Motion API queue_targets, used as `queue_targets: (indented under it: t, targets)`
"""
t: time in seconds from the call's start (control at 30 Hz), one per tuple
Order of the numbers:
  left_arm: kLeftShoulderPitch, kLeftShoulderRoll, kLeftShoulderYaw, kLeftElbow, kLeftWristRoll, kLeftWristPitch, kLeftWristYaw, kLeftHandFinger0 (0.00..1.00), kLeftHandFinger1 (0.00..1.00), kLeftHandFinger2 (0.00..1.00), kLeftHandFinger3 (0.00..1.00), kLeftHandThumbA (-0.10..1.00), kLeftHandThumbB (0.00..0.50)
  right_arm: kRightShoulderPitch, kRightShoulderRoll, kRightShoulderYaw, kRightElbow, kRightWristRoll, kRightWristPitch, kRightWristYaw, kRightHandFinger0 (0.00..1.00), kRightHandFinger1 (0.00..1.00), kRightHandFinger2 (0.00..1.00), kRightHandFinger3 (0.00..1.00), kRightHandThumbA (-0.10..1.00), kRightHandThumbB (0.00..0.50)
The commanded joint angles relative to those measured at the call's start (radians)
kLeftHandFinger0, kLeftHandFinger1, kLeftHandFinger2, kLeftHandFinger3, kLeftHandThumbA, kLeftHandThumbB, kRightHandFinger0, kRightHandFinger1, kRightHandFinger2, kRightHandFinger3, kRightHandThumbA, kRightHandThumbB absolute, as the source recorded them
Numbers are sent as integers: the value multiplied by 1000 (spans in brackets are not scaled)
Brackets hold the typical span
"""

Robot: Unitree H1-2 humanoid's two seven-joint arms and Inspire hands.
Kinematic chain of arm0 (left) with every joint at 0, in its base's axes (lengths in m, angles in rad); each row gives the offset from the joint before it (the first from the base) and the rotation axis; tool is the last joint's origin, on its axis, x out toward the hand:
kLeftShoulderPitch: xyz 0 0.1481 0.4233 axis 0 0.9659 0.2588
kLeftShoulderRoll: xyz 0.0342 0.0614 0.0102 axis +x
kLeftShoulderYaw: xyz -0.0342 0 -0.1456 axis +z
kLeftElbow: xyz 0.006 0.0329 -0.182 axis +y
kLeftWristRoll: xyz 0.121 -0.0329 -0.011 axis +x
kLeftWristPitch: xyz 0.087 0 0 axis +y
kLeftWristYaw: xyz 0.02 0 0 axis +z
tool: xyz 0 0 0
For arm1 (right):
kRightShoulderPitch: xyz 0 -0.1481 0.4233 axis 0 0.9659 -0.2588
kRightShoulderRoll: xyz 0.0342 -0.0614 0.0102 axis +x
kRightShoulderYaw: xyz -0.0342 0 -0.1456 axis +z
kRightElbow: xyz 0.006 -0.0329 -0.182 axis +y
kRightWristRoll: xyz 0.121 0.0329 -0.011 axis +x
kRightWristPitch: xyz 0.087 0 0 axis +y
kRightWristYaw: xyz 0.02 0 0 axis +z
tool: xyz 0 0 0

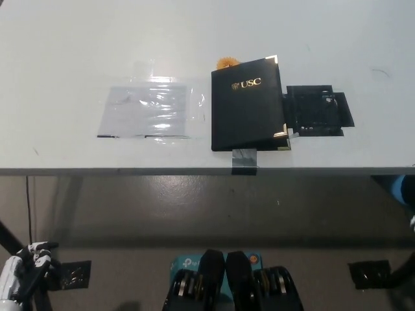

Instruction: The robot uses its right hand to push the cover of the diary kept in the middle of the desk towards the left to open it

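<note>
A black diary with gold "USC" lettering and gold corners lies closed in the middle of the white desk. Its cover is slightly skewed over the pages beneath. My white left hand hangs low at the lower left, below the desk edge, its fingers curled and holding nothing. My black right hand is out of the picture; only a thin dark piece shows at the lower right edge.
A clear plastic sheet lies flat left of the diary. A black patch sits right of it, touching its edge. An orange bit peeks out behind the diary's top. Grey tape marks the desk's front edge.
</note>
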Motion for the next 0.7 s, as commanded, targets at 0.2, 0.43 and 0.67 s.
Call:
queue_targets:
  t: [0.2,0.43,0.67]
  targets:
    - [11,16,5,-27,-20,2,-10,335,260,323,459,368,500,-240,-58,119,-352,10,239,57,291,310,412,557,830,117]
    - [13,21,3,-25,-20,-7,-18,337,261,308,439,376,498,-399,-55,180,-465,46,345,83,275,302,399,537,950,57]
    - [27,9,9,-29,-33,1,-13,334,260,294,428,359,500,-483,15,159,-363,107,346,-4,332,352,451,564,905,5]
